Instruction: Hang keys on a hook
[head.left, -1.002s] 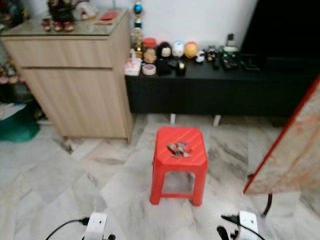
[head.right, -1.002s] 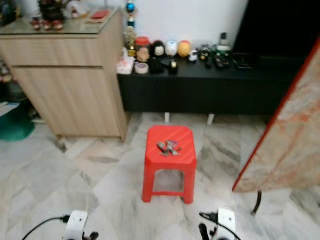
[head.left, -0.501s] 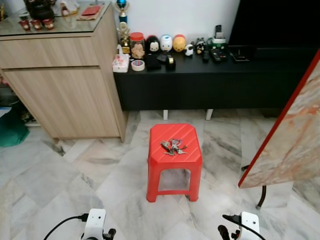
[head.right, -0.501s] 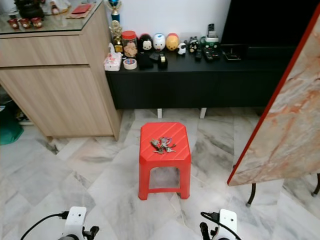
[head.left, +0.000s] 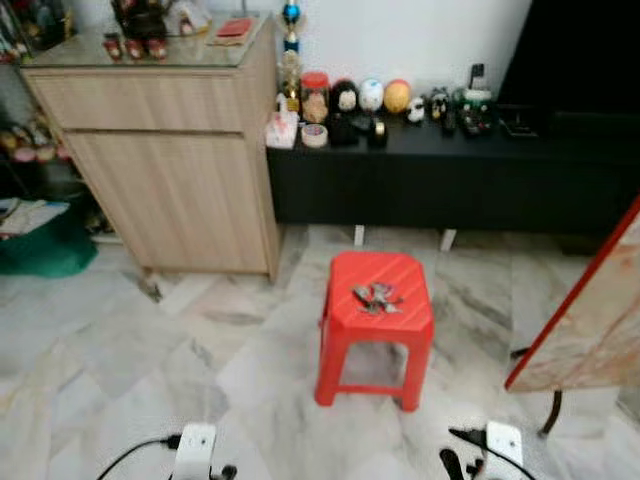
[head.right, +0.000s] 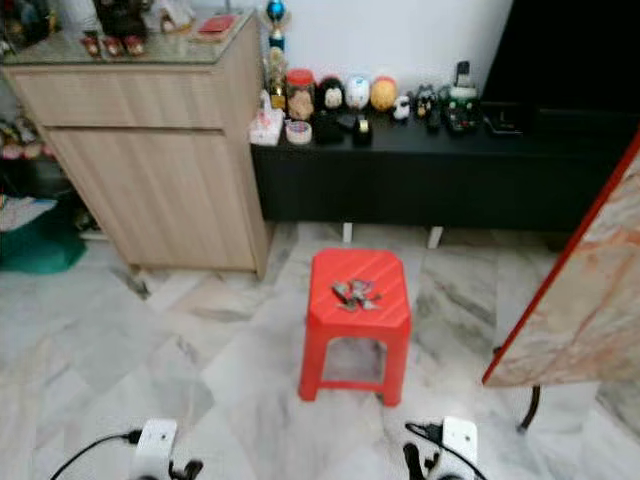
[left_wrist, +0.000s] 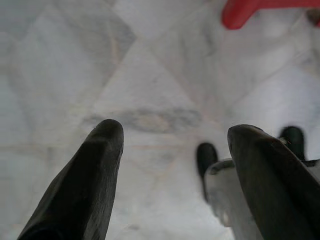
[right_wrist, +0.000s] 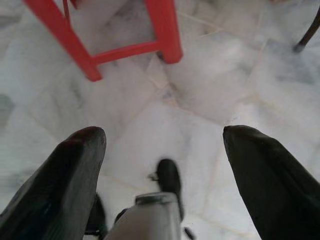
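The left gripper (left_wrist: 172, 150) hangs low over the grey-veined marble floor (head.left: 110, 330), its fingers (left_wrist: 95, 165) spread apart and empty; the right gripper (right_wrist: 162, 160) hangs likewise, fingers (right_wrist: 75, 165) wide apart, short of the red plastic stool (head.left: 376, 325). On the stool's seat, near its middle, lies a small tangled bunch of metal keys (head.left: 375, 296); which way it points cannot be told. Open floor surrounds the stool. Behind the stool stands a long black low cabinet (head.left: 450, 180); beside that, a light wooden cupboard (head.left: 165, 170).
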